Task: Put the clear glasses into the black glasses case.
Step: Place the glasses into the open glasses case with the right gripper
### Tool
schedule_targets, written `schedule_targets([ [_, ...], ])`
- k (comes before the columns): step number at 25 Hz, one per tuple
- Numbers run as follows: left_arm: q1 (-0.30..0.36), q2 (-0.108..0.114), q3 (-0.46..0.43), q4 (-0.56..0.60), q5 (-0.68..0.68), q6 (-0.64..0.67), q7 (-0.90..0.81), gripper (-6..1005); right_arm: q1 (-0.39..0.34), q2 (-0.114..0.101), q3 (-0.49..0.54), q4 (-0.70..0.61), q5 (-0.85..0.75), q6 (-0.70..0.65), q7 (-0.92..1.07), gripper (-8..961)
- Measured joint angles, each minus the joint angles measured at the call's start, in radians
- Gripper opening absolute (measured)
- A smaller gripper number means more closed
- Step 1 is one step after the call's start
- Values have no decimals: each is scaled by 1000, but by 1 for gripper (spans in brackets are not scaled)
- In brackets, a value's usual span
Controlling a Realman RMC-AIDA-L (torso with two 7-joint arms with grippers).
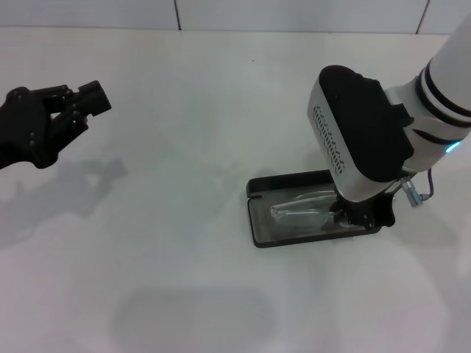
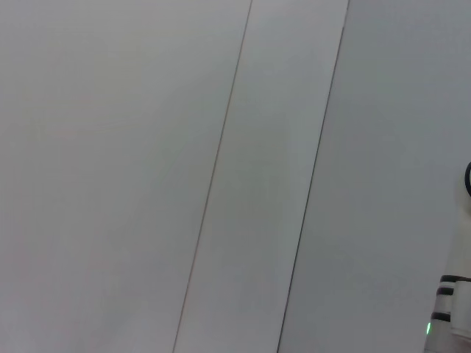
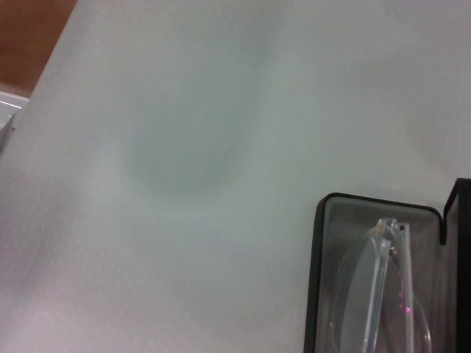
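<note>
- The clear glasses (image 1: 300, 211) lie folded inside the open black glasses case (image 1: 259, 220), on its grey lining. The right wrist view shows a lens and one arm (image 3: 383, 294) within the rim at the case's end.
- You can't confirm from here that the frame is fully seated; the far half of it sits under the arm's housing in the head view.
- The case rests flat on the white table (image 1: 184, 147), to your right of centre. Its raised edge runs along the far side, which looks like the lid standing open or laid back; you can't tell which.
- Your right gripper (image 1: 360, 213) is down at the right end of the case, at or just over the glasses. The wrist body hides the fingertips, so you cannot tell whether they are spread or closed on the frame.
- Your left gripper (image 1: 70, 110) hangs well apart at the far left, above the table, with nothing between its fingers; they look drawn close together. Its wrist camera sees bare wall panels and, at the right edge, part of a white robot arm.
- Step in hand, as a judgement: placement, at or near release. The glasses look to be in the case already.
- Next move calls for a clean release and a straight lift of the right arm, so the fingers don't drag the frame back out or shift the case.
- Risk: an arm of the glasses riding on the rim.
</note>
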Motion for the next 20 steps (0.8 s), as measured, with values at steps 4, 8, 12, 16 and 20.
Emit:
schedule_targets([
  [4, 0, -2, 0, -4, 1, 0, 0, 115, 0, 0, 0, 4, -1, 7, -4, 71],
  [8, 0, -2, 0, -8, 1, 0, 1, 115, -1, 0, -1, 15, 2, 12, -6, 73],
  [12, 0, -2, 0, -8, 1, 0, 2, 115, -1, 0, -2, 23, 1, 21, -6, 74],
  [16, 0, -2, 0, -8, 1, 1, 2, 115, -1, 0, -1, 28, -1, 29, -6, 76],
  [20, 1, -2, 0, -8, 1, 1, 3, 115, 0, 0, -1, 29, -3, 38, -5, 78],
])
